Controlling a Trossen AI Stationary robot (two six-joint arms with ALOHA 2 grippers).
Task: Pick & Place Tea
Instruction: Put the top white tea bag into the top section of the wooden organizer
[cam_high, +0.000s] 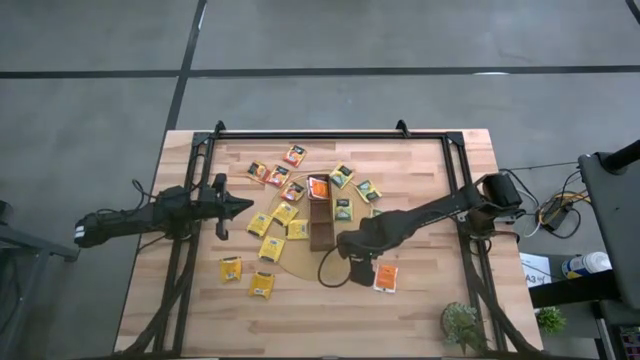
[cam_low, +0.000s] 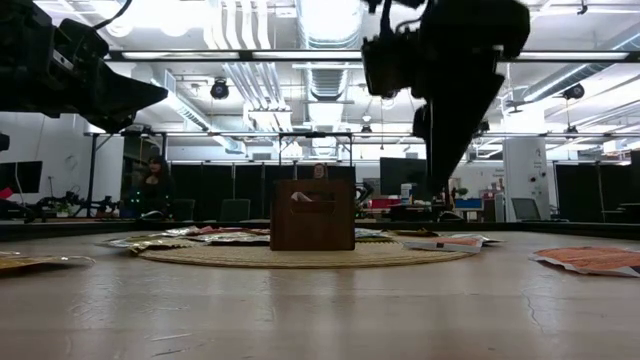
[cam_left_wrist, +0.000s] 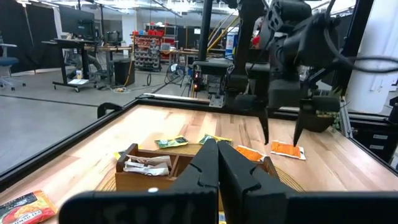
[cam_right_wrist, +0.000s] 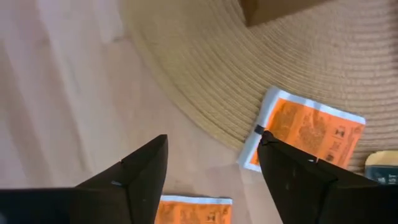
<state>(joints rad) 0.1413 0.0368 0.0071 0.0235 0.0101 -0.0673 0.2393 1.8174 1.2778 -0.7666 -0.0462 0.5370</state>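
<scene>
Small square tea sachets lie flat around the long dark-brown tray (cam_high: 320, 225), which stands on the round tan disc (cam_high: 298, 262). An orange sachet (cam_high: 318, 187) lies in the tray's far end. My right gripper (cam_high: 358, 264) hangs open, pointing down, just right of the tray's near end, clear of the table. One orange sachet (cam_right_wrist: 308, 134) lies half on the disc's rim beside one fingertip. Another orange sachet (cam_high: 385, 277) lies on the wood. My left gripper (cam_high: 238, 207) waits shut and level at the table's left.
Yellow sachets (cam_high: 262, 285) lie near the front left, others (cam_high: 285, 213) left of the tray, and red ones at the far side. A black rail frame (cam_high: 455, 170) borders the table. A small plant (cam_high: 462, 322) stands at the front right corner.
</scene>
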